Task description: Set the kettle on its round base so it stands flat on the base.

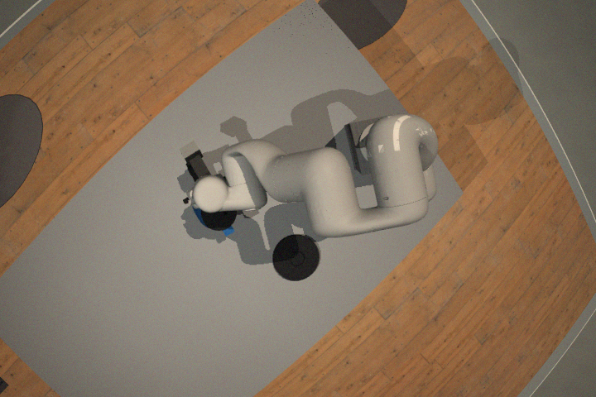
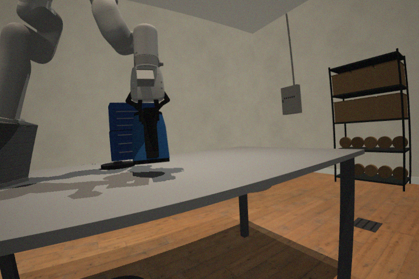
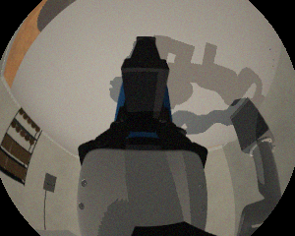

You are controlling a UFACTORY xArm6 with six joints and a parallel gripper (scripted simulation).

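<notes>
The blue kettle (image 2: 162,139) (image 1: 197,214) hangs upright a little above the grey table (image 2: 249,164) (image 1: 120,289), with its shadow under it. My gripper (image 2: 147,113) comes down from above and is shut on the kettle's black upright handle bar (image 2: 151,136) (image 3: 146,79). In the top view the arm's wrist covers most of the kettle, and only its dark lid (image 1: 218,220) and blue edges show. The round black base (image 1: 295,257) (image 2: 117,164) lies flat on the table, apart from the kettle, with its stud up. Thin blue slivers of the kettle (image 3: 120,98) show beside the handle in the wrist view.
The arm's grey pedestal (image 2: 5,151) stands on the table at the left. A blue drawer cabinet (image 2: 119,131) stands behind the kettle. A black shelf rack (image 2: 368,121) with boxes stands on the floor at the right, off the table.
</notes>
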